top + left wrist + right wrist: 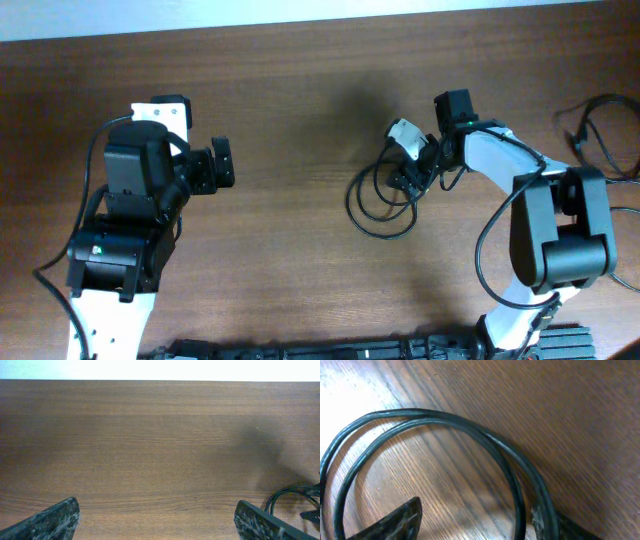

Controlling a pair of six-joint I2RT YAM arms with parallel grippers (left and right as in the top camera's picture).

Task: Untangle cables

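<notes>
Right wrist view: right pincer (475, 512) is spread, one finger (395, 522) at lower left, the other at lower right. The cables (487, 439) lie flat on the counter (545, 400) as two glossy black strands curving in one arc. The arc drops between the fingers and runs right against the lower-right one. Nothing is pinched.

Left wrist view: left pincer (157, 512) is spread wide over bare counter (150, 435). A bit of the cables (282, 494) shows just past its right-hand finger (260, 522), apart from it.

Overhead: left pincer (220, 163) is at mid-left, well apart from the cables (352, 200). These sit right of centre as a small bundle of overlapping loops. Right pincer (412, 172) is down on the bundle's upper right edge. A white tag (405, 133) sits just above that; can't tell what it's fixed to. A second cord (600, 125), thin and black, lies loosely looped at the far right edge, well apart from the bundle.
</notes>
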